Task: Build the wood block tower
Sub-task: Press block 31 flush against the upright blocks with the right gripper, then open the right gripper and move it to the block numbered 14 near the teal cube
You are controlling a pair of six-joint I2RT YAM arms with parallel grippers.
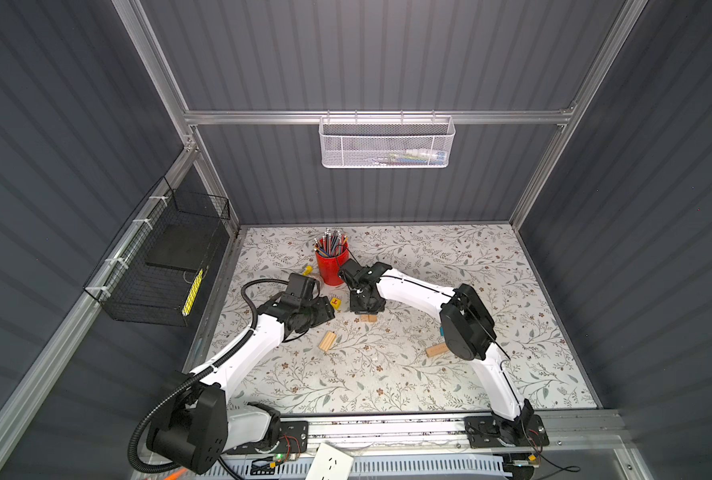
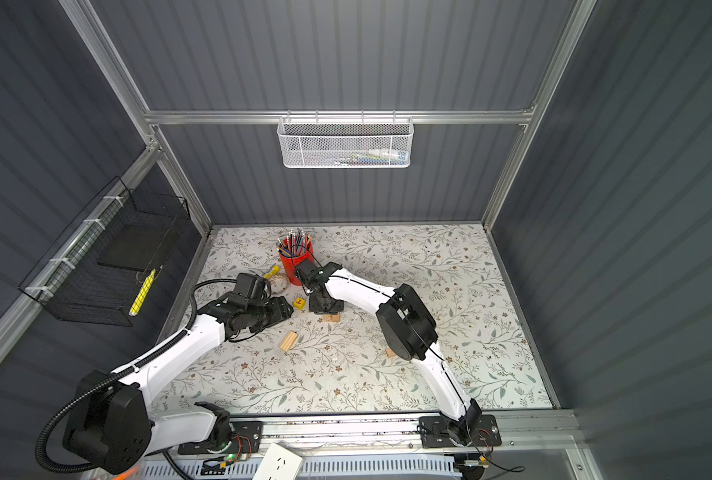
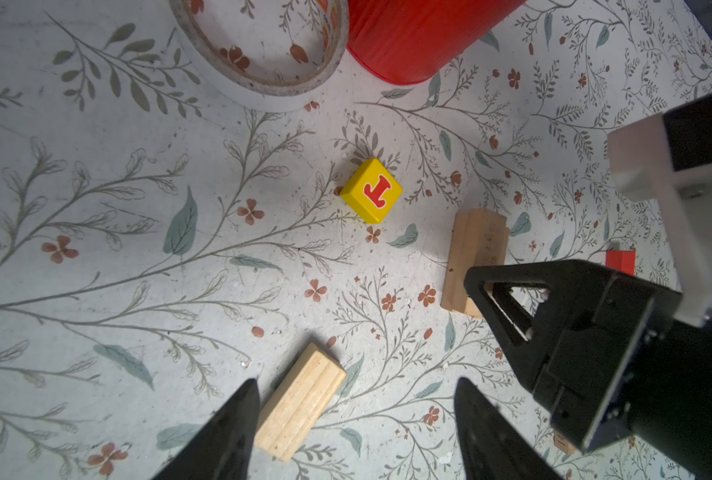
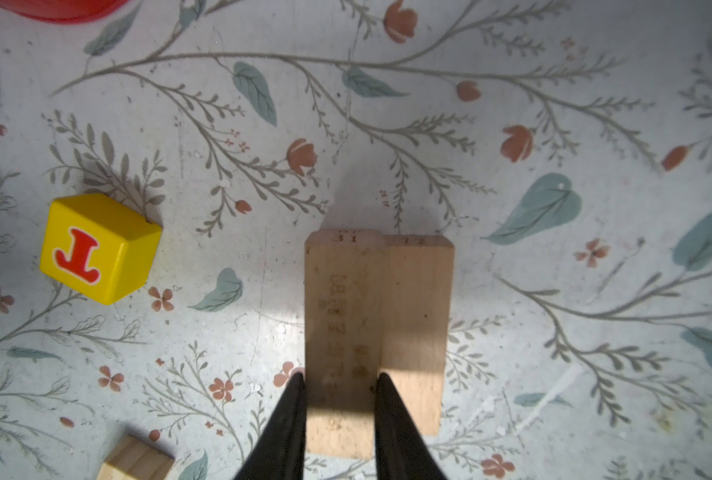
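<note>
Blocks for the tower lie scattered at mid-surface (image 1: 387, 374); no tower stands.

1. Nearest, an end plank (image 1: 436, 350) lies flat, partly hidden under the right arm's elbow. A teal sliver (image 1: 441, 331) shows just behind it, too hidden to identify.
2. A loose plank (image 1: 328, 341) lies flat and apart from the others, angled, just in front of the left arm's wrist.
3. The left fingers (image 3: 229, 436) stand wide apart above the surface and hold nothing. In the left wrist view the loose plank shows between them, just beside one finger.
4. The right fingers (image 4: 287, 424) point straight down and are opening at the long sides of a plank (image 4: 339, 316). A second plank (image 4: 418, 307) lies parallel and touching it. Whether the first plank overlaps it or sits alongside cannot be told.
5. A red block (image 3: 620, 261) sits beyond this pair, largely hidden by the right arm.
6. A yellow block (image 1: 336, 302), bearing a red letter, rests between the two grippers, clear of both.
7. Farthest: a tape ring (image 3: 262, 93) beside a red cup (image 1: 331, 268) of pencils, and a yellow tube (image 1: 307, 271).
</note>
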